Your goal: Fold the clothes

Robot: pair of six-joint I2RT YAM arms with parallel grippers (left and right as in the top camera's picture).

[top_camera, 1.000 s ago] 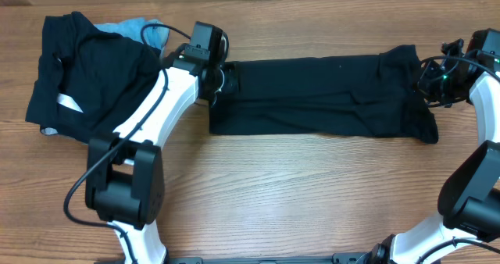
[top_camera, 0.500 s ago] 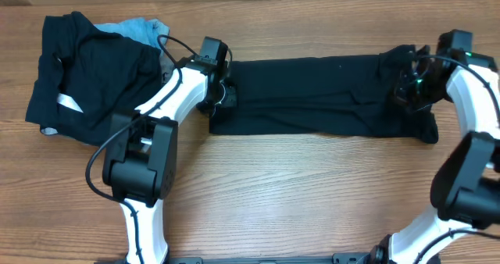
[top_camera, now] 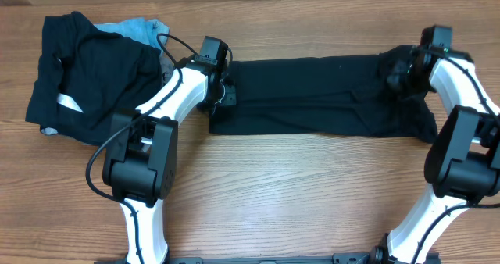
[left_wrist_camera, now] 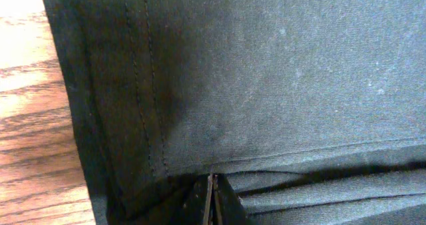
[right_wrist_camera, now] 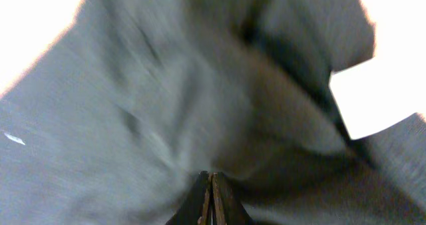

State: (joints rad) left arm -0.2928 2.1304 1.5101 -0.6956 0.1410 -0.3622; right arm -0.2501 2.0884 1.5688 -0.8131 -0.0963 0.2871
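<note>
The black T-shirt (top_camera: 320, 96) lies folded into a long strip across the middle of the table. My left gripper (top_camera: 224, 90) is at the strip's left end. In the left wrist view its jaws (left_wrist_camera: 212, 185) are shut, with the stitched hem and bunched folds of the T-shirt (left_wrist_camera: 266, 72) meeting at the tips. My right gripper (top_camera: 400, 75) is over the strip's right end. In the right wrist view it (right_wrist_camera: 211, 185) is shut, and blurred wrinkles of the T-shirt (right_wrist_camera: 166, 118) run into its tips. The white label is hidden.
A folded black garment with a white strip (top_camera: 86, 76) lies at the far left, with a light-blue garment (top_camera: 141, 28) showing behind it. The left arm's white links cross beside that pile. The wooden table (top_camera: 297, 194) shows in front of the strip.
My right gripper has moved left from the strip's right edge to over its right end. My left arm swung in closer to the strip's left end, then held still.
</note>
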